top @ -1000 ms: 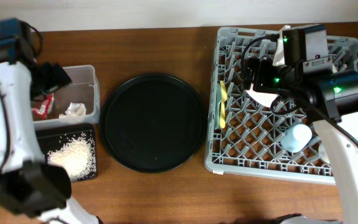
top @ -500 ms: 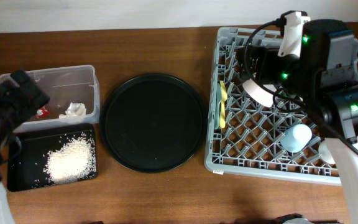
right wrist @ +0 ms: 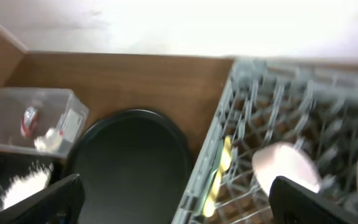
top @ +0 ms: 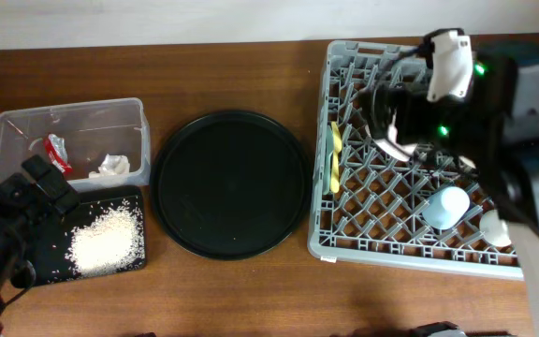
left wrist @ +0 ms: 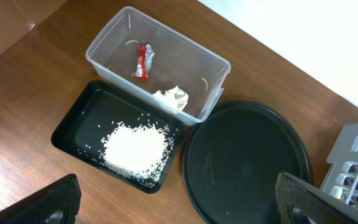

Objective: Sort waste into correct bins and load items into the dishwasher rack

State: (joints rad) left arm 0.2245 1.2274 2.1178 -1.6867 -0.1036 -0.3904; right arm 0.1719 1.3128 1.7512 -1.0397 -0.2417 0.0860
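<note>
The clear tub (top: 129, 117) holds the red wrapper (top: 56, 150) and the white tissue (top: 110, 167); all three also show in the left wrist view, the tub (left wrist: 219, 62), the wrapper (left wrist: 143, 60) and the tissue (left wrist: 173, 98). The rice (top: 109, 239) lies in the black rectangular tray (top: 40, 271). My left gripper (top: 45, 187) is open and empty, above the table's front left (left wrist: 179, 208). My right gripper (right wrist: 179, 205) is open and empty above the grey rack (top: 344, 239). The rack holds the yellow spoon (top: 335, 154), pinkish bowl (top: 391, 142), light blue cup (top: 445, 206) and white cup (top: 494, 227). The cream plate and mint spoon are partly hidden.
A large round black tray (top: 230, 183) lies between the bins and the rack. The right arm (top: 494, 103) covers the rack's far right part. The table's back edge meets a white wall.
My left arm has pulled back from over the clear tub toward the front left, uncovering the red wrapper in the tub. My right arm has risen slightly over the rack.
</note>
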